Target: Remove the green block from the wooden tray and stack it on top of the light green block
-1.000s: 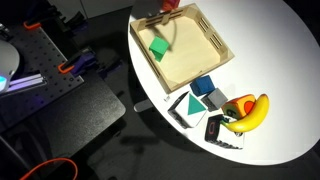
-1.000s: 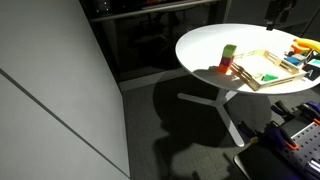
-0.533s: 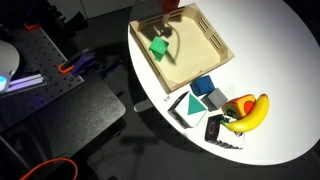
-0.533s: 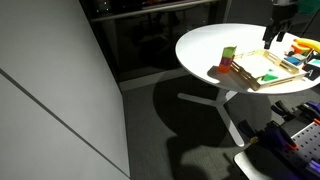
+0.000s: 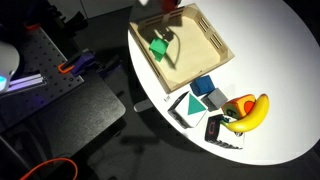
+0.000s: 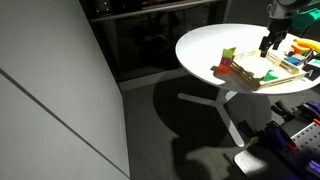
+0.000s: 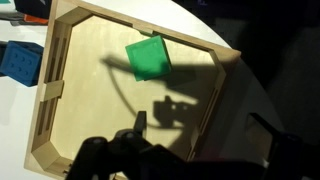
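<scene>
Tool (image 6: 268, 43) has dropped over the pale wooden square tray (image 7: 50, 90), spread wide and empty. Small bright green cube (image 7: 148, 57) sits ungrasped, so pickup's next.

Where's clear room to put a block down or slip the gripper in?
Most of the tray floor around the green block is bare. The white tabletop beside the tray is open too. Crowded: the cluster around the blue cube and banana.

Claw (image 7: 200, 130), jaws wide apart.
</scene>
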